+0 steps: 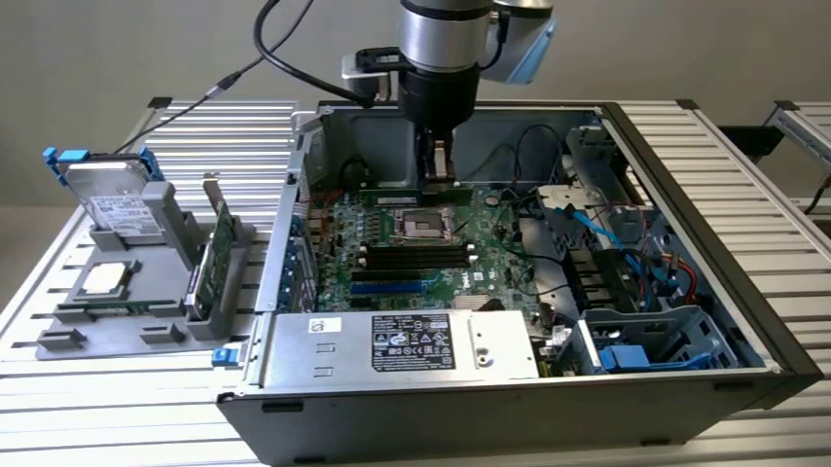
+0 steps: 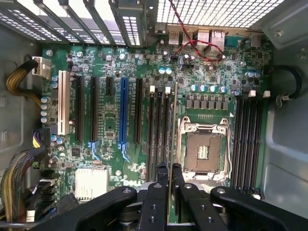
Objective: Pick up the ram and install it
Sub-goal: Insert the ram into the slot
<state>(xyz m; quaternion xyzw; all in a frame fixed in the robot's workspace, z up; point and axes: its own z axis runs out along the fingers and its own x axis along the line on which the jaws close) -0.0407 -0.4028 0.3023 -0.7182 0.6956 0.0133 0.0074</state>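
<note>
One ram [image 2: 173, 120] edge-on between the jaws

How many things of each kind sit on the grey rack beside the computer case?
Hard drive: 1
Green card: 1
Square silver chip: 1
Total: 3

The ram [image 2: 173, 120] is a thin, long, dark green stick, held on edge between the fingertips of the gripper [image 2: 170, 169]. It hangs level above the board beside the CPU socket [image 2: 204, 151], parallel to that socket's long side. It lies between the socket and the nearest black slots [image 2: 159, 130], not seated in any.
</note>
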